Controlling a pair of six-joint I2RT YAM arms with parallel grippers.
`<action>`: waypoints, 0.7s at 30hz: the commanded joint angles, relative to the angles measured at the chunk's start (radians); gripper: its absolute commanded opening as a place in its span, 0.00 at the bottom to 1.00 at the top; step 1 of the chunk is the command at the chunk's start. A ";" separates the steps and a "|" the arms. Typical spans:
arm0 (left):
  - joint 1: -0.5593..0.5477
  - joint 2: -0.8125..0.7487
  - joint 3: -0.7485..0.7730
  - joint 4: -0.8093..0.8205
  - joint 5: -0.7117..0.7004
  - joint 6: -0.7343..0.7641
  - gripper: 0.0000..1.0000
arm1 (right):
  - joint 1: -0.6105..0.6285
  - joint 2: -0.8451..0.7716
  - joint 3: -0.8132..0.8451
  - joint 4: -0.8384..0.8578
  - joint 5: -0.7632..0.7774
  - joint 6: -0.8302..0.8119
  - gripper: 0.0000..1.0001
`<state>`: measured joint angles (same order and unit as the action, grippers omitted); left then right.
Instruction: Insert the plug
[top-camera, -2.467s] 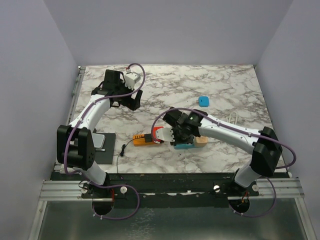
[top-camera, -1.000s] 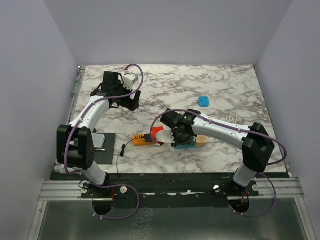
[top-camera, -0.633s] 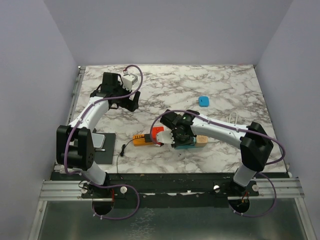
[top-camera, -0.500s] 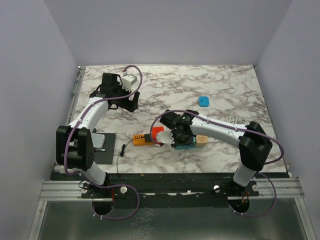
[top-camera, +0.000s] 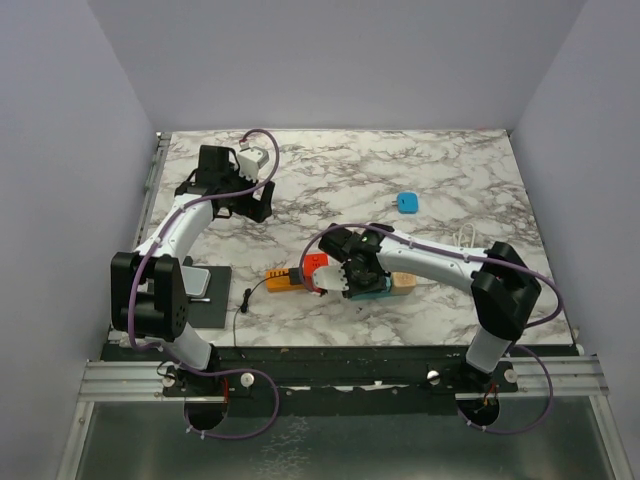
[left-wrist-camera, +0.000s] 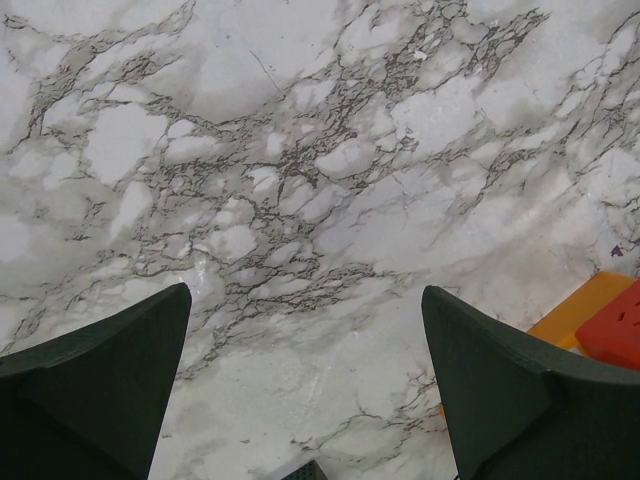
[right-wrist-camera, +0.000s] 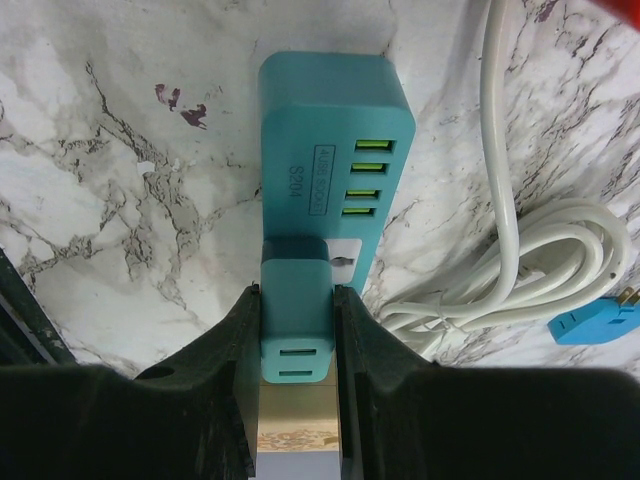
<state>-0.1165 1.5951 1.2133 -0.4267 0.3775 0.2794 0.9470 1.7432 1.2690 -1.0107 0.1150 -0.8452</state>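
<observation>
Right gripper (right-wrist-camera: 297, 290): jaws pinch a teal boxy plastic plug (right-wrist-camera: 297, 345), one dark finger (right-wrist-camera: 235, 350) flat against each side. The plug sits over the near end of a teal rectangular plastic power strip (right-wrist-camera: 335, 110), partly covering a white socket face. Cannot tell whether its prongs are seated. From the plug, the strip runs toward 12 o'clock, its four green ports facing up.

A white coiled cable (right-wrist-camera: 530, 250) lies at 3 o'clock of the plug, just beside the strip. A small blue flat connector (right-wrist-camera: 600, 318) lies past the coil.

In the overhead view the right gripper (top-camera: 355, 275) is low over the marble-patterned tabletop (top-camera: 450, 170), near 6 o'clock of the table's centre. A tan wooden block (top-camera: 402, 283) is just beside it at 3 o'clock. A red plastic piece (top-camera: 317, 262) and an orange rectangular block (top-camera: 283, 278) lie at its 9 o'clock.

Left gripper (top-camera: 255, 195): toward 10 o'clock of the table, well apart from the strip. Jaws spread wide, nothing between them; the wrist view shows bare marble between the dark fingers (left-wrist-camera: 100, 380).

A black flat plate (top-camera: 215, 305) rests at 8 o'clock, near the left arm's base.
</observation>
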 joint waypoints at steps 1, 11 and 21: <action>0.015 -0.026 0.008 0.017 0.029 -0.014 0.99 | -0.012 0.015 -0.058 0.021 -0.052 0.010 0.01; 0.028 -0.032 0.026 0.018 0.032 -0.018 0.99 | -0.051 -0.018 -0.127 0.083 -0.108 0.026 0.01; 0.032 -0.049 0.049 0.003 0.031 -0.023 0.99 | -0.059 -0.005 -0.041 0.069 -0.107 0.068 1.00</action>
<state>-0.0929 1.5875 1.2201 -0.4259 0.3828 0.2684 0.9024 1.6978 1.2034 -0.9340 0.0441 -0.8143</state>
